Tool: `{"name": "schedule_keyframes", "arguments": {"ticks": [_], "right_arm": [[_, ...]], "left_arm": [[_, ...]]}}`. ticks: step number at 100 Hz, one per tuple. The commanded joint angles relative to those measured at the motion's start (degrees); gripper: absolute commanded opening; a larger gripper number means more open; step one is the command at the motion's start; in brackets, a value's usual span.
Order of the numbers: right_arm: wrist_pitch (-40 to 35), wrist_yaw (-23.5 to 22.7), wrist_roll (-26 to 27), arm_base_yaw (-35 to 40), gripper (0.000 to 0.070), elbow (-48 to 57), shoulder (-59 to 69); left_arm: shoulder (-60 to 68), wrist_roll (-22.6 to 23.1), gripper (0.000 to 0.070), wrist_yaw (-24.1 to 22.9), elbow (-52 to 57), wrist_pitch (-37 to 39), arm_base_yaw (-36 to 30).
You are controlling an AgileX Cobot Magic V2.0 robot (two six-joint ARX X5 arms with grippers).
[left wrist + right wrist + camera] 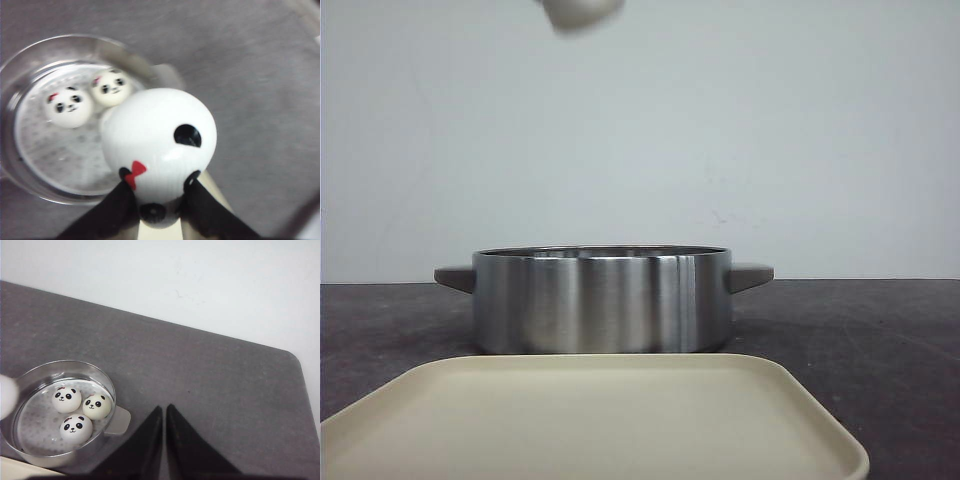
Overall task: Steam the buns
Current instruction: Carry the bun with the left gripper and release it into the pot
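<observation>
My left gripper (pixel 159 187) is shut on a glossy white panda bun (pixel 160 135) with a red bow and holds it high above the steel pot (pixel 30 60). In the front view this bun shows only as a white blur (pixel 580 12) at the top edge, above the pot (pixel 600 300). Two buns (pixel 70 106) (pixel 111 88) show in the pot in the left wrist view. The right wrist view shows three buns (pixel 66 399) (pixel 97 406) (pixel 76 428) inside it. My right gripper (pixel 164 410) is shut and empty over the dark table, beside the pot.
A beige tray (pixel 590 420) lies in front of the pot, with nothing on it in the front view. The pot has a grey handle (pixel 119 421) on each side. A white wall stands behind the dark table (pixel 225 390).
</observation>
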Motion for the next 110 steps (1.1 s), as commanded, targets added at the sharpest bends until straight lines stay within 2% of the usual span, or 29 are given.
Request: {"name": "schedule_keyframes", "arguments": {"ticks": [1,39,61,74,81,91,96,101,110], "right_arm": [[-2.47,0.28,1.03,0.66,0.0005,0.96,0.55],[-2.73,0.28,2.78,0.66,0.0004,0.96,0.52],[-3.78,0.28,4.46,0.66,0.0004,0.96,0.52],[-4.24,0.28,5.33,0.66,0.0004,0.96,0.52],[-4.24,0.26,5.73,0.66,0.0004,0.96,0.52],[-4.24,0.26,6.45,0.66,0.0004,0.96,0.52],[-4.22,0.28,6.6,0.66,0.0005,0.96,0.52],[-4.22,0.28,6.6,0.66,0.0005,0.96,0.55],[-4.22,0.28,6.64,0.66,0.0004,0.96,0.55]], "left_arm": [[4.22,2.54,0.001,-0.13,1.29,0.15,0.9],[23.82,3.34,0.0011,-0.35,1.7,2.89,7.5],[29.7,3.34,0.0011,-0.37,2.45,4.85,7.98],[31.8,3.34,0.0041,-0.46,2.45,4.81,7.98],[32.44,2.71,0.0137,-1.29,2.45,4.68,8.0],[32.59,2.73,0.0395,-2.51,2.45,4.55,8.0],[32.57,2.71,0.0472,-2.49,2.51,4.57,8.0],[32.57,2.71,0.0519,-2.49,2.95,4.09,8.22],[32.57,2.69,0.0524,-2.49,4.13,3.23,8.33]]}}
